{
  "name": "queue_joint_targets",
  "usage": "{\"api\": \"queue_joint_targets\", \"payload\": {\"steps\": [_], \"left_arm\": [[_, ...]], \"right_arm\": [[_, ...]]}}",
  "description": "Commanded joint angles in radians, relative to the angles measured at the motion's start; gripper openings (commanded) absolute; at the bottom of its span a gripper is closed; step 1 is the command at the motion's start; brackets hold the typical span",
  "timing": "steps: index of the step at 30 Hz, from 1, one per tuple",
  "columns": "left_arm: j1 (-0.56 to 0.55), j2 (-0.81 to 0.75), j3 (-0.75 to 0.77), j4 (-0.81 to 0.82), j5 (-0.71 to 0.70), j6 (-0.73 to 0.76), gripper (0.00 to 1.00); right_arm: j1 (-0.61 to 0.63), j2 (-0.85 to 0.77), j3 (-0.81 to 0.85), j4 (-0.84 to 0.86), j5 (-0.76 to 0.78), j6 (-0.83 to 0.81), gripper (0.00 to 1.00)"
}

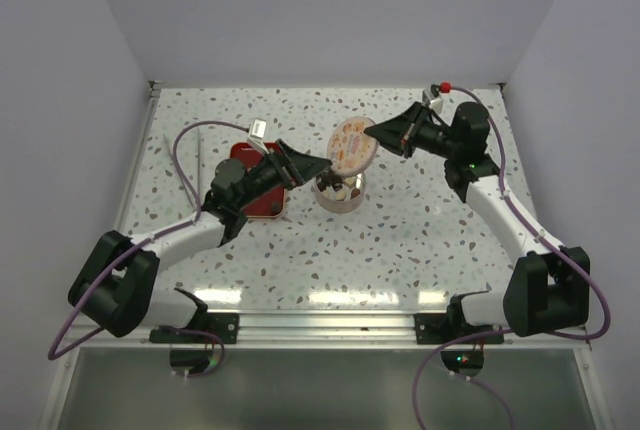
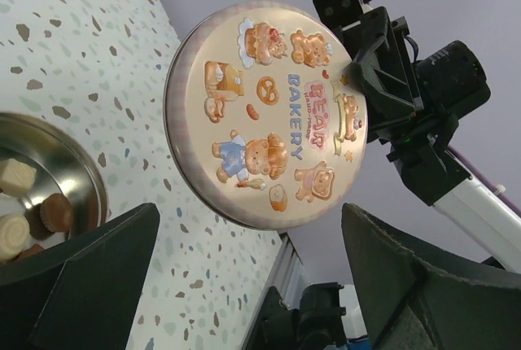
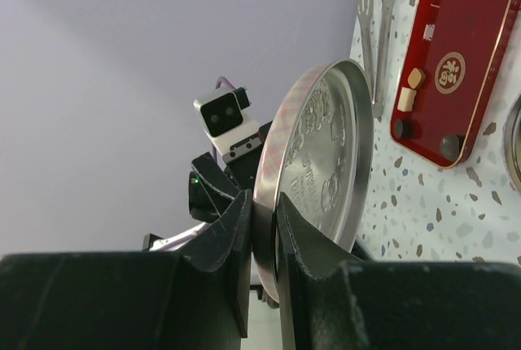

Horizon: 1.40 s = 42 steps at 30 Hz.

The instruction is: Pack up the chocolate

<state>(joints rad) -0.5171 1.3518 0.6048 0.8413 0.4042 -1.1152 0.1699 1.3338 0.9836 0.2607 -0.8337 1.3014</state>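
The round silver tin [image 1: 338,193] stands open mid-table with several chocolate pieces [image 2: 16,175] inside, cream and brown. My right gripper [image 1: 378,135] is shut on the rim of the tin's lid [image 1: 352,145], which has a bear bakery print, and holds it tilted above and behind the tin; the pinch shows in the right wrist view [image 3: 263,228]. My left gripper [image 1: 318,164] is open and empty, just left of the tin, facing the lid [image 2: 269,114]. A few chocolate pieces [image 3: 407,98] lie on the red tray [image 3: 472,32].
The red tray [image 1: 245,160] lies left of the tin, mostly hidden under my left arm. Metal tongs [image 3: 383,24] lie beyond the tray, towards the left wall. White walls close in the table on three sides.
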Motion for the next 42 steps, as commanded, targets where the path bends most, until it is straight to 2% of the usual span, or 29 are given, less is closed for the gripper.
{"api": "queue_joint_targets", "payload": {"steps": [1,11,20,42], "left_arm": [[0.008,0.013,0.042,0.018,-0.002,0.002,1.0],[0.006,0.09,0.052,0.157,0.03,-0.075,1.0],[-0.004,0.112,0.093,0.151,0.047,-0.074,1.0],[-0.008,0.148,0.076,0.16,0.048,-0.074,1.0]], "right_arm": [[-0.003,-0.036,-0.002,0.058,-0.03,-0.008,0.0],[-0.001,-0.038,-0.02,0.071,-0.036,-0.002,0.0],[0.002,-0.033,-0.06,0.112,-0.031,0.015,0.0],[0.013,-0.047,-0.068,0.166,-0.025,0.056,0.0]]}}
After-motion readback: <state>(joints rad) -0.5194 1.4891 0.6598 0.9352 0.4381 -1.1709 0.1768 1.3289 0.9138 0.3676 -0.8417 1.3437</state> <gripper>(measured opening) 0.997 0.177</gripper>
